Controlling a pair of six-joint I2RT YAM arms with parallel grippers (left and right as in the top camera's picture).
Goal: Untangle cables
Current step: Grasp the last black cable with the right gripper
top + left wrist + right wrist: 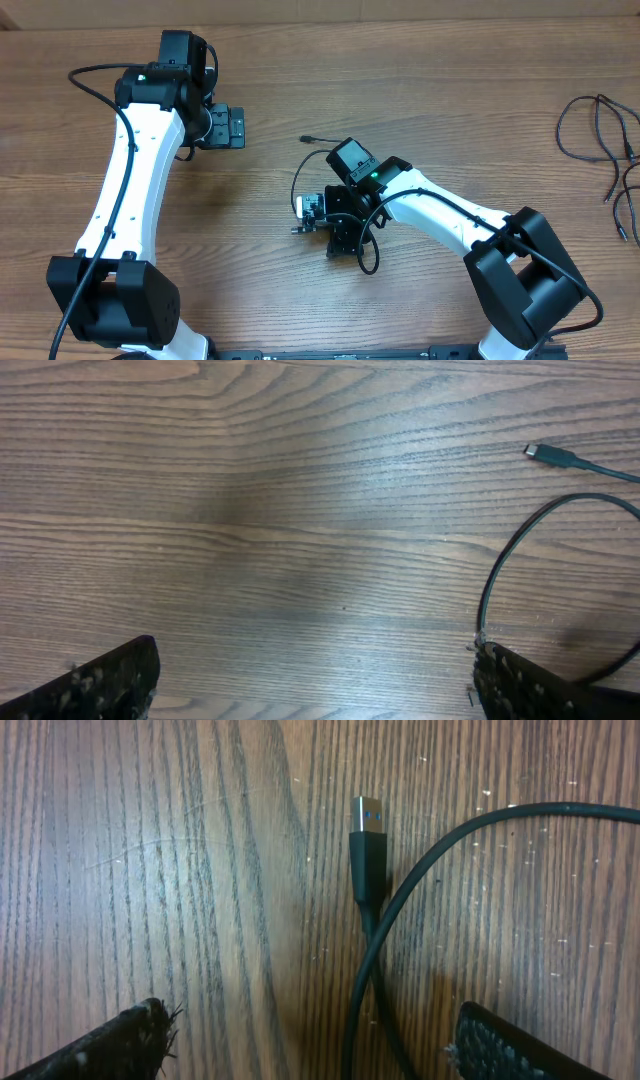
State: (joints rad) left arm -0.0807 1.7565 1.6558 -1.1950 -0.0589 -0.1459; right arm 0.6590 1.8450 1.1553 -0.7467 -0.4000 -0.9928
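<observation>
One thin black cable (297,182) lies at the table's middle, with a small plug (308,139) at its far end and a silver-tipped USB plug (367,815) near my right gripper. My right gripper (320,215) is open just above this cable. In the right wrist view the cord (362,1010) runs between the open fingers (310,1025) without being pinched. My left gripper (238,127) is open and empty, left of the cable. Its wrist view shows open fingers (315,665), the cable's loop (500,570) and the small plug (550,455). More loose cables (600,140) lie at the far right.
The table is brown wood (450,90). Each arm carries its own thicker black wire (95,90), one along the left arm and one looping over the right arm (372,262). The loose cables at the far right reach the table's right edge.
</observation>
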